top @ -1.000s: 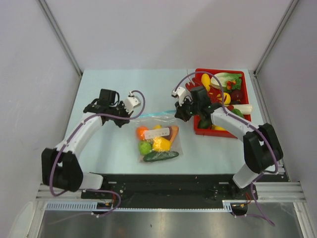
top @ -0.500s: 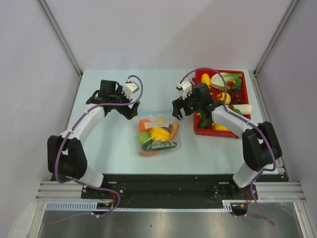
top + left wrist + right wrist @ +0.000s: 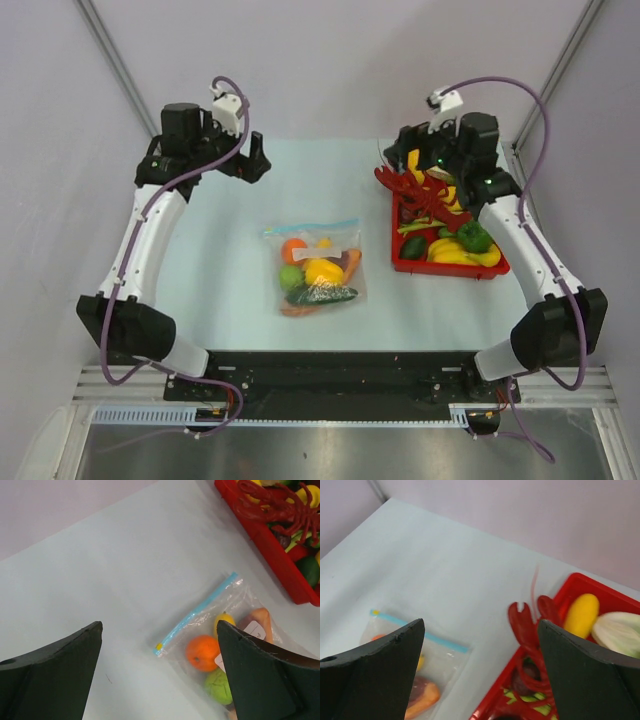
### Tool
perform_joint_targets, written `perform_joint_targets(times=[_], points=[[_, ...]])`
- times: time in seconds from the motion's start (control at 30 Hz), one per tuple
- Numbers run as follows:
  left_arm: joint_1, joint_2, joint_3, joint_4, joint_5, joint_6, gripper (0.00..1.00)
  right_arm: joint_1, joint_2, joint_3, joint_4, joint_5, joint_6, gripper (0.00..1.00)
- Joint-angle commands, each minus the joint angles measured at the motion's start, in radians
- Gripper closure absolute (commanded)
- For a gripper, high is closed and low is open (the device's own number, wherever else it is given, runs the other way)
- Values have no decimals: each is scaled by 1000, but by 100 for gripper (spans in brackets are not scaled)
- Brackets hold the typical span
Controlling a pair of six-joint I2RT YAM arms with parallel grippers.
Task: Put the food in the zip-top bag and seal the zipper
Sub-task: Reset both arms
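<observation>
Lying flat on the table (image 3: 215,270) between your two arms, the zip-top bag (image 3: 342,238) holds the food: orange ball (image 3: 291,250), yellow pepper (image 3: 322,271), green round fruit (image 3: 290,279), cucumber (image 3: 328,295) and carrot (image 3: 351,264). Its zipper (image 3: 312,227) runs straight along the far edge; you cannot tell whether it is pressed closed. Your left gripper (image 3: 159,626) hangs above the table's far left, jaws spread wide, grasping nothing. Your right gripper (image 3: 481,624) hovers over the red tray (image 3: 450,269), likewise released and empty, well apart from the bag.
</observation>
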Motion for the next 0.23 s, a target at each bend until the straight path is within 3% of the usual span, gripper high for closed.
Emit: perform_joint_targets(times=[0.0,0.2], points=[[41,34,25,-64,-55,-94,0,-113,3,53,-72,-19,68,0],[61,57,63,-56,-81,-108,0,-202,-14,64,-67,-30,89,0]])
